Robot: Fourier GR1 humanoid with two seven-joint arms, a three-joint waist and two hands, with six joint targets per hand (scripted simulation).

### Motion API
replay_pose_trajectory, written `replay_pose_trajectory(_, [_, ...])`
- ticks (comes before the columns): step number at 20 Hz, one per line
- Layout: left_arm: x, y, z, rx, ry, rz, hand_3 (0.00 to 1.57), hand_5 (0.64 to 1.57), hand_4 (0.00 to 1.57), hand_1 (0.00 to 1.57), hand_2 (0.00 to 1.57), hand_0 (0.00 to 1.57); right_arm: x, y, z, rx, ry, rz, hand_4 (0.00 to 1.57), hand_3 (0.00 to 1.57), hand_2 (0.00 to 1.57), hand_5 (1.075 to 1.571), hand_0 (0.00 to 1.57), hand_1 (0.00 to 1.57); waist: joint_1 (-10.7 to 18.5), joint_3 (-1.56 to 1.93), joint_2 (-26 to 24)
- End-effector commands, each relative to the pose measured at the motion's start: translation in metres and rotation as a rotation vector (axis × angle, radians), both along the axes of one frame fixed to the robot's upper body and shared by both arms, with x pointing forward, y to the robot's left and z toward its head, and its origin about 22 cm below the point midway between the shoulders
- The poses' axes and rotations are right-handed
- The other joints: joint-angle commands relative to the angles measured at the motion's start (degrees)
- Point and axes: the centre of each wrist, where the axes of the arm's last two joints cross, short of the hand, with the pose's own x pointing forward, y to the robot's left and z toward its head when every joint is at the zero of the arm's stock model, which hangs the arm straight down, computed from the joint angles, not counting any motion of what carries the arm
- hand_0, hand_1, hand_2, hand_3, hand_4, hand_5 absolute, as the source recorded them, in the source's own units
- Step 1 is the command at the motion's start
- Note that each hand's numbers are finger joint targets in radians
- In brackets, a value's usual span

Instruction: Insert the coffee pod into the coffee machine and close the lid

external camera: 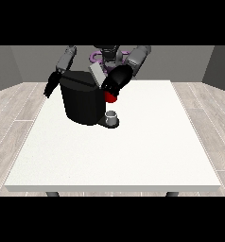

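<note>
One small grey thing (112, 114) under coffee machine (83, 101), maybe cup; pod probably light, stiff, pinch sides. Left hand's fingers closed on red pod; right hand's fingers unreadable.

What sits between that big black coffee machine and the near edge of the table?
In the front view, nothing but bare white table lies between the coffee machine, with the small grey cup at its base, and the near edge.

A bare, test-room sort of place: plain grey walls (20, 64) enclose pale wood-plank flooring (12, 123), and one large square white table (133, 160) on dark legs fills the middle. Just beside the robot's black fingers (109, 86) stands a black rounded coffee machine (83, 101), the sole kitchen appliance.
</note>
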Motion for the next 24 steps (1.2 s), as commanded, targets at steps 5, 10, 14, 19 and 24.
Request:
replay_pose_trajectory(5, [-0.003,0.016,0.010,0.054,-0.105,0.034,0.65,1.571,0.00,0.74,0.87,0.74,0.002,0.000,0.009,-0.024,-0.040,0.002,0.20,0.00,0.00,1.571,0.00,0.00,-1.31,-0.15,2.94])
replay_pose_trajectory(10, [-0.004,0.022,0.016,0.078,-0.080,0.090,0.49,1.571,0.00,0.00,0.62,0.00,0.003,0.000,0.007,-0.034,-0.024,0.020,0.00,0.00,0.00,1.571,0.00,0.00,-1.52,-0.14,1.95])
replay_pose_trajectory(14, [-0.005,0.036,0.016,0.033,-0.056,0.086,0.44,1.571,0.00,0.00,0.53,0.00,-0.004,-0.006,0.005,-0.017,-0.010,0.052,0.15,0.00,0.00,1.571,0.00,0.00,-3.32,-0.14,-0.02])
replay_pose_trajectory(19, [0.001,0.027,-0.010,0.049,-0.025,0.098,0.23,1.571,0.00,0.00,0.33,0.00,-0.004,0.015,0.006,-0.011,0.010,0.032,0.00,0.00,0.00,1.571,0.00,0.00,-0.71,-0.15,-1.01])
replay_pose_trajectory(24, [0.004,0.008,-0.059,0.021,0.119,0.064,0.00,1.571,0.00,0.00,0.00,0.00,-0.026,0.011,-0.049,0.019,0.118,-0.018,0.00,0.00,0.00,1.571,0.00,0.00,3.68,-0.13,-9.15])
